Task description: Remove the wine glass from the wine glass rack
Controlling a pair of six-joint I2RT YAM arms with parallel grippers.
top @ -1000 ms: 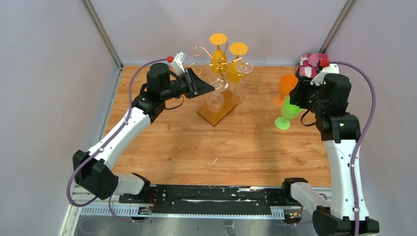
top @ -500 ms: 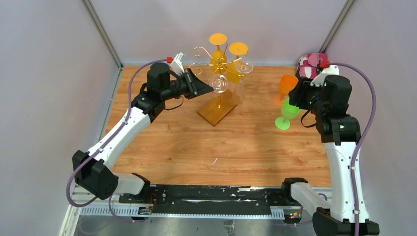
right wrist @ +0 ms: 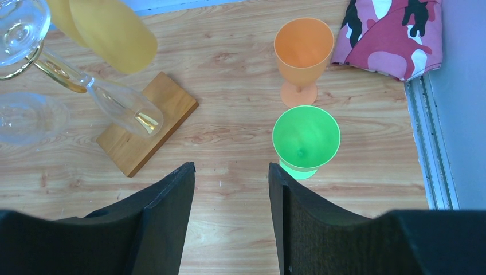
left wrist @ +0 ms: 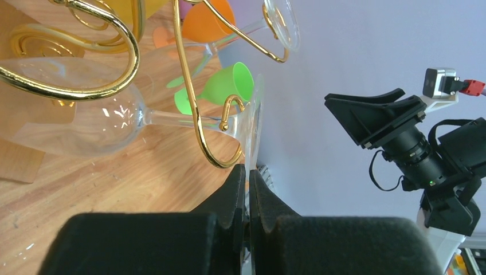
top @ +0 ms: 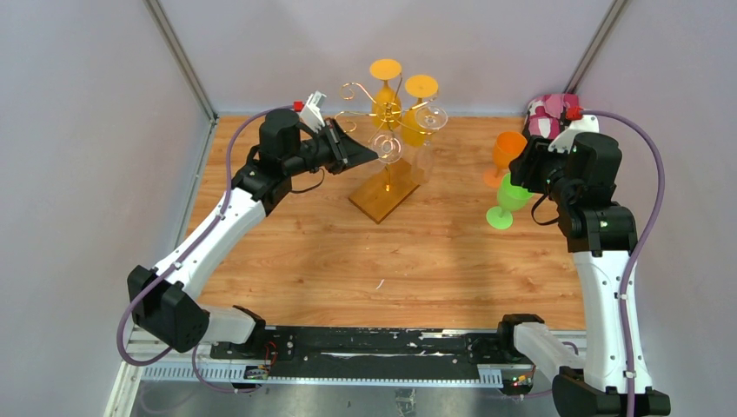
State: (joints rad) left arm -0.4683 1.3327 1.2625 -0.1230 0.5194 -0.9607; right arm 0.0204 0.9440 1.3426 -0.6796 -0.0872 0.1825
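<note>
The left gripper [left wrist: 247,177] is pinching the wine glass [left wrist: 86,123] by the edge of its foot, jaws pressing nearly together on it. The glass is hanging just ahead of the jaws, its stem sitting in a curled arm of the wine glass rack [left wrist: 129,57]. The right gripper [right wrist: 232,172] is hovering with jaws wide, a green goblet [right wrist: 305,137] standing just ahead of them

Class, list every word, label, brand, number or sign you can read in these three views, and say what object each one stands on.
There is none to read in any view. The wine glass rack, the clear wine glass pinched by its foot in the left end effector, the green cup, the orange cup and the patterned cloth carry no lettering.
</note>
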